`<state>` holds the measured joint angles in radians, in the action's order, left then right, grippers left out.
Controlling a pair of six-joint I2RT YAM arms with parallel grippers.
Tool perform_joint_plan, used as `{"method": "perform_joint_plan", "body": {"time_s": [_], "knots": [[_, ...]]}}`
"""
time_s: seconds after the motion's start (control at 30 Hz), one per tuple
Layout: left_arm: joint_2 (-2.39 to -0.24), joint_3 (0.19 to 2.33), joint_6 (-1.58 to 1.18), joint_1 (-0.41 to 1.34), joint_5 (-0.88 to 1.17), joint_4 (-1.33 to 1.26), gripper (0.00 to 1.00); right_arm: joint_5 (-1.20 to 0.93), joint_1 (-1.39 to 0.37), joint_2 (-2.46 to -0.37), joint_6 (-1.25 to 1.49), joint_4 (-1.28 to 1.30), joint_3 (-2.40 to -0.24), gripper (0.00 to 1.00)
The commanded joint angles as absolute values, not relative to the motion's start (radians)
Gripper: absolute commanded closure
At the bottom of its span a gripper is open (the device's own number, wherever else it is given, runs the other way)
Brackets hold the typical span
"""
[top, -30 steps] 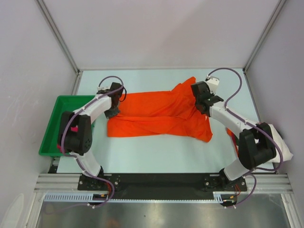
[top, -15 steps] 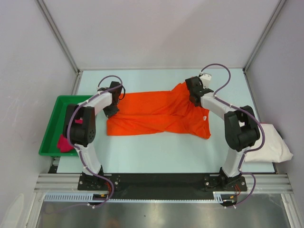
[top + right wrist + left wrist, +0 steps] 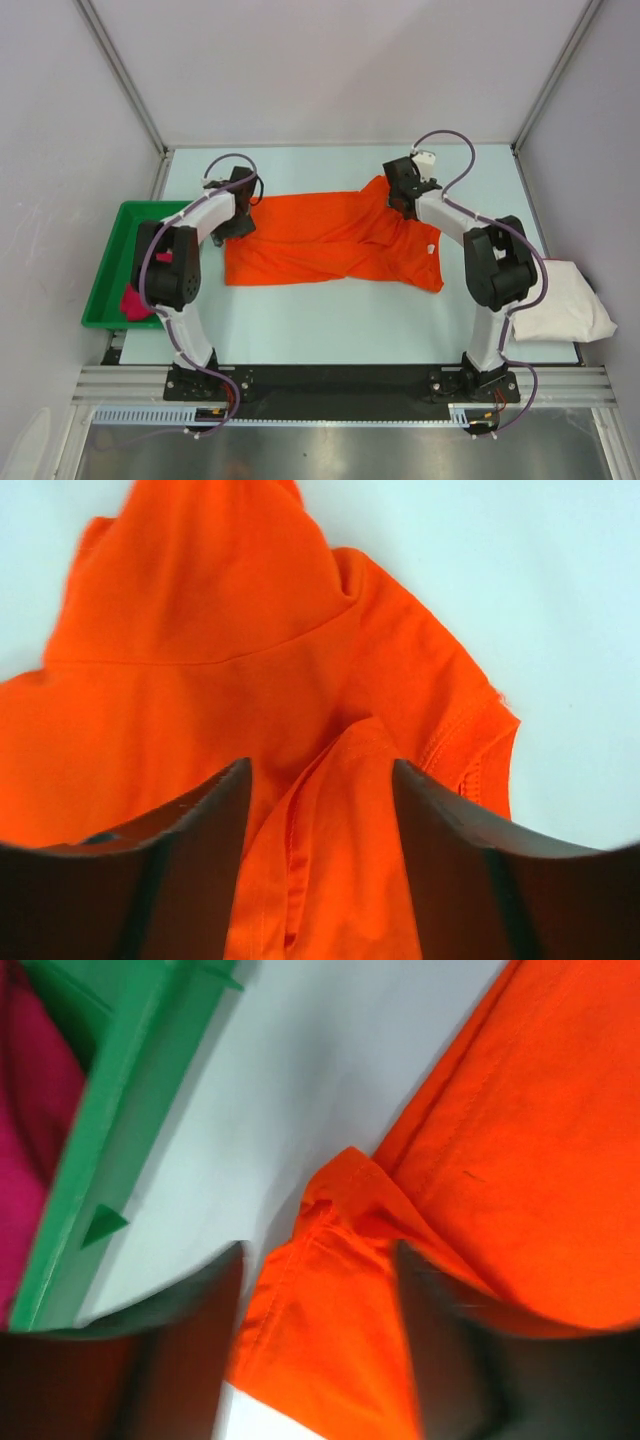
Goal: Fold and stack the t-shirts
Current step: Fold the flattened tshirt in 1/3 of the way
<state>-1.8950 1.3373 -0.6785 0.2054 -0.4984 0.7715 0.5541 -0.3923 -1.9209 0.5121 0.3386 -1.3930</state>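
Left jaws wide, astride orange shirt (image 3: 330, 1300) hem; tray (image 3: 110, 1150) with pink shirt (image 3: 30, 1110) left of them. Right jaws wide, astride sleeve fold. Top view alone: white shirt (image 3: 565, 310) on desk (image 3: 330, 320), well apart from right jaws.

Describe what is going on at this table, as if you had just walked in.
Two robot arms are working on an orange t-shirt spread across the table. The left gripper is at the shirt's far left corner and the right gripper at its far right end. Each has its jaws apart with a ridge of cloth between the fingers. A magenta shirt lies in the green tray on the left, and an off-white shirt lies at the table's right edge. Nothing is stacked yet.
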Motion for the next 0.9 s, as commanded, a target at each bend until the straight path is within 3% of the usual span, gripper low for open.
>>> {"method": "perform_joint_plan", "body": {"time_s": [0.0, 0.07, 0.13, 0.23, 0.27, 0.5, 0.87], "knots": [[-1.737, 1.388, -0.689, 0.241, -0.534, 0.775, 0.25, 0.584, -0.440, -1.784, 0.492, 0.345, -1.439, 0.33], [-1.684, 1.358, -0.704, 0.274, -0.529, 0.784, 0.24, 0.586, -0.459, -1.732, 0.511, 0.371, -1.407, 0.33], [-1.648, 1.324, -0.718, 0.323, -0.522, 0.782, 0.26, 0.583, -0.495, -1.697, 0.528, 0.391, -1.334, 0.41], [-1.602, 1.223, -0.751, 0.395, -0.508, 0.775, 0.32, 0.563, -0.532, -1.623, 0.600, 0.391, -1.228, 0.81], [-1.586, 1.201, -0.759, 0.412, -0.500, 0.767, 0.34, 0.557, -0.544, -1.609, 0.633, 0.391, -1.160, 1.00], [-1.614, 1.088, -0.802, 0.457, -0.451, 0.716, 0.38, 0.529, -0.592, -1.603, 0.724, 0.390, -1.014, 1.00], [-1.715, 1.014, -0.805, 0.457, -0.425, 0.683, 0.41, 0.509, -0.583, -1.701, 0.804, 0.390, -0.976, 1.00]]}}
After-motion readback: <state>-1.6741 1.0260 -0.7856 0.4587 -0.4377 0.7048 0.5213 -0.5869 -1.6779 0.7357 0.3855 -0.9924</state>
